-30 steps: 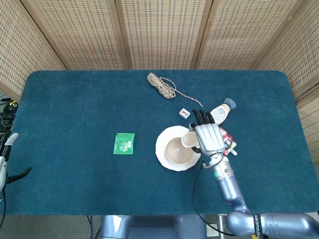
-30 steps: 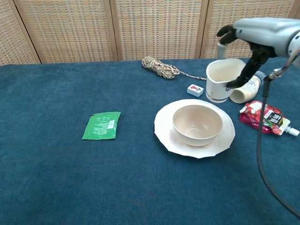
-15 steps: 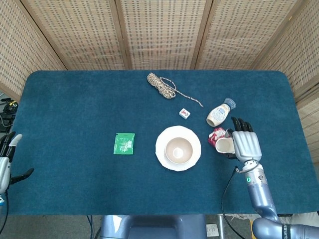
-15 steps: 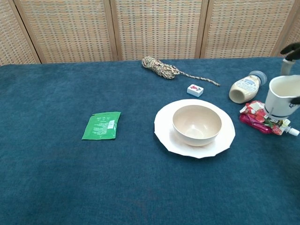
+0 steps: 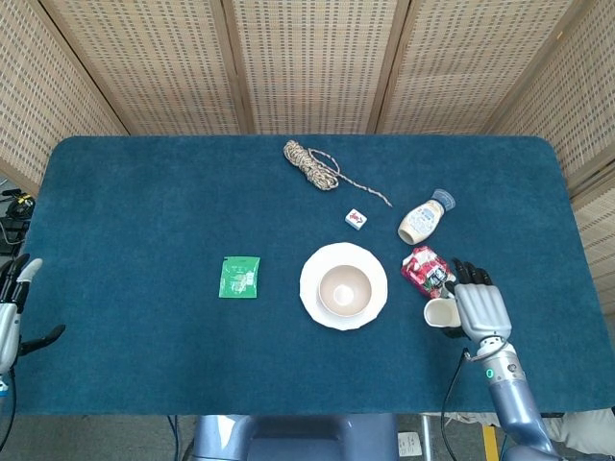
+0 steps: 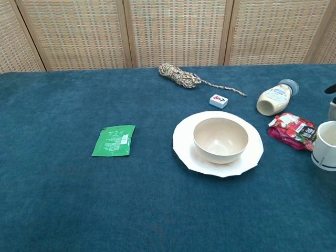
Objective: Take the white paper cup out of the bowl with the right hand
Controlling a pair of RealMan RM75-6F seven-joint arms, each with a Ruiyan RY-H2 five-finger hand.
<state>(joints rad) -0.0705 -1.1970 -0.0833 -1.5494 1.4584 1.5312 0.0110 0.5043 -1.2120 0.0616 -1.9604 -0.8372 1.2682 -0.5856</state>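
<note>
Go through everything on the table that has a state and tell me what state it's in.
white paper cup: out of the bowl, held by right hand
bowl: empty, upright on plate
bottle: lying on its side
rope: coiled
left hand: holds nothing

Your table count: eight things, one of each kind.
Around the bowl (image 6: 220,138): one plate (image 6: 185,151) beneath, one green packet (image 6: 113,140), one rope coil (image 6: 179,75), one small tile (image 6: 218,101), one bottle (image 6: 274,98), one red pouch (image 6: 292,129), and what looks like one white paper cup (image 6: 325,145), cropped.
</note>
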